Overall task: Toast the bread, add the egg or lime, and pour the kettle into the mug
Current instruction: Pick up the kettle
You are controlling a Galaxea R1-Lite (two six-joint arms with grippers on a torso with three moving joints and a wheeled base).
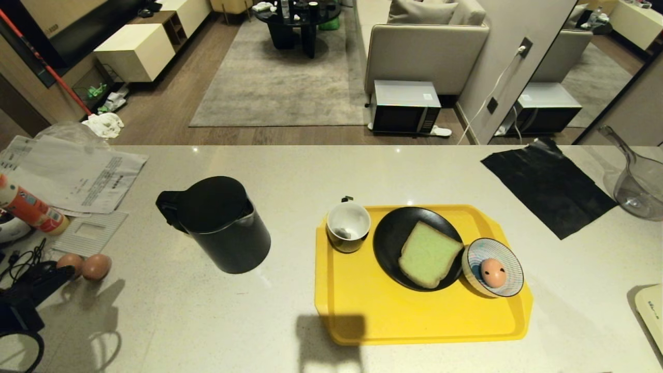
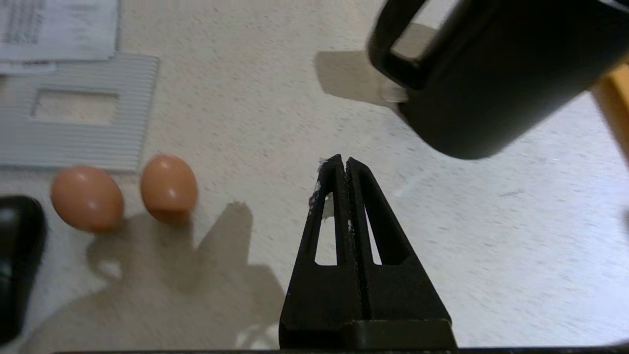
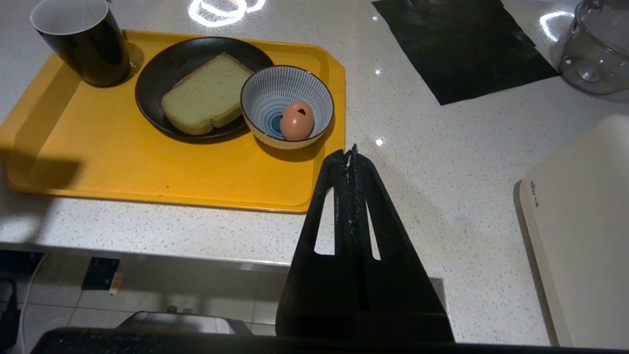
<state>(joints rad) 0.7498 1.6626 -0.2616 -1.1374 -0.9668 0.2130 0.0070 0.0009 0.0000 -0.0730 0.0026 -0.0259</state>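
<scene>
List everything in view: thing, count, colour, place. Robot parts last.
kettle: 1, black, counter, left of tray
tray: 1, yellow, counter centre
mug: 1, black outside, white inside, tray's far left corner
plate: 1, black, on tray
bread: 1, pale green, on plate
bowl: 1, blue-and-white striped, on tray, right of plate
egg: 1, pinkish, spotted, in bowl
plain eggs: 2, brown, counter, far left
left gripper: fingers shut, over counter near kettle
right gripper: fingers shut, beside tray

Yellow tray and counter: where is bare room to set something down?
The yellow tray is bare along its near half; its far half is crowded by mug, black plate and striped bowl. The counter is bare between kettle and tray. The left edge is cluttered with papers and brown eggs.
</scene>
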